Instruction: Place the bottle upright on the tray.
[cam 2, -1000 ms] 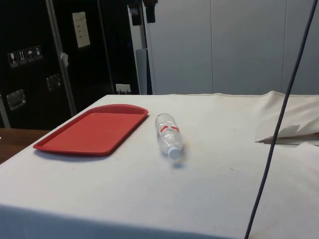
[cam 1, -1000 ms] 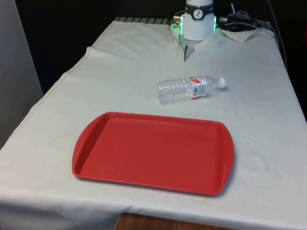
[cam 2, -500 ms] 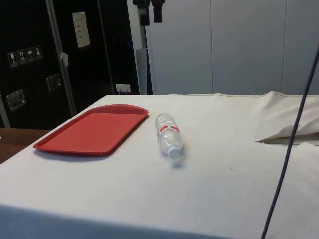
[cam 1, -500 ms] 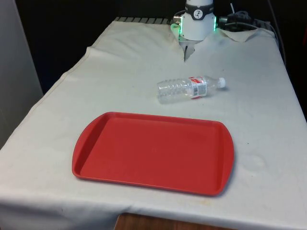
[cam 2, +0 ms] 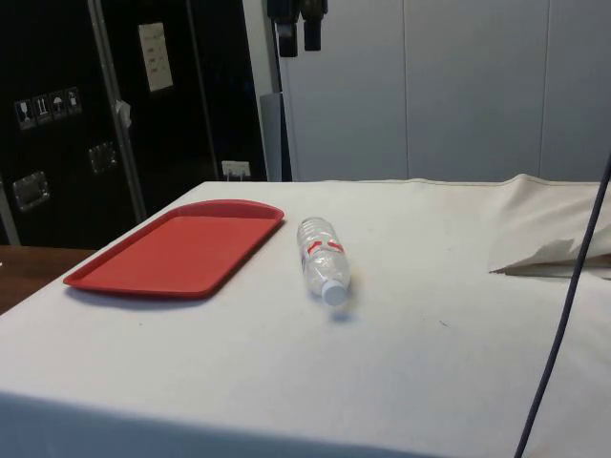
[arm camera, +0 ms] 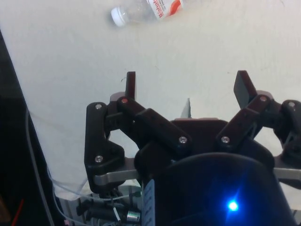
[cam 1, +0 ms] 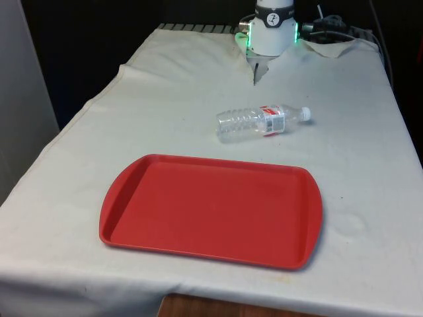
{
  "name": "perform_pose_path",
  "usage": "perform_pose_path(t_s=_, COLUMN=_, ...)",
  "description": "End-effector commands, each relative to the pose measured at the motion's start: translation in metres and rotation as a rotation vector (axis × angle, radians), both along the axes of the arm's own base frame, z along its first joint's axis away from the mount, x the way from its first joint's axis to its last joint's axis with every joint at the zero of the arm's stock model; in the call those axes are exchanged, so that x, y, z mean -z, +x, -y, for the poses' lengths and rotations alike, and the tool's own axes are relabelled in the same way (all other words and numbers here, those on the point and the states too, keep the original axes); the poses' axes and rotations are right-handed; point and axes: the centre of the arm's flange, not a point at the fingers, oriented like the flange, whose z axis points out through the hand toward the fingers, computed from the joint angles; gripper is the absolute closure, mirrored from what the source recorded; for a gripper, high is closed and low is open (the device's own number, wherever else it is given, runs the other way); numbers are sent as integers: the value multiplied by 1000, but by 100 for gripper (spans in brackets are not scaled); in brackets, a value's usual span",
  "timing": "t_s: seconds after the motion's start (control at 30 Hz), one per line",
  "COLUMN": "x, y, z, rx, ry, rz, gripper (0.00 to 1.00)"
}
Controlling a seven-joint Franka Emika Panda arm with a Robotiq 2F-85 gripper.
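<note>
You have the whole job still ahead of you. Your counter [cam 1: 165,86] under its white cloth carries the red tray [cam 1: 211,210] in the lower middle of the front frame, and nothing stands on it. The clear water bottle [cam 1: 261,121] lies on its side on the cloth just above the tray in that frame, apart from the tray's rim, with its white cap [cam 1: 305,113] pointing towards the frame's right. In the side frame the bottle [cam 2: 323,260] sits at centre, cap end nearest the camera, tray to its left. Your tool [cam 2: 299,33] hangs at the top of the side frame, high above the counter and well apart from the bottle, fingers spread wide and gripping nothing. Left to do, as I judge it: descend, grasp, stand it up, set it on the tray
</note>
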Motion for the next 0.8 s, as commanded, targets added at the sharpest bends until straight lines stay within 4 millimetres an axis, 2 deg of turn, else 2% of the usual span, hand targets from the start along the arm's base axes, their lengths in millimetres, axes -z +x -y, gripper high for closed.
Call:
perform_pose_path(t_s=0.0, x=0, y=-1, z=0, rx=4, ry=-3, rz=3, gripper=0)
perform_pose_path(t_s=0.47, x=1, y=0, z=0, rx=-2, ry=0, rz=-2, gripper=0)
perform_pose_path(t_s=0.77, x=3, y=-8, z=2, rx=-7, ry=0, rz=-8, gripper=0)
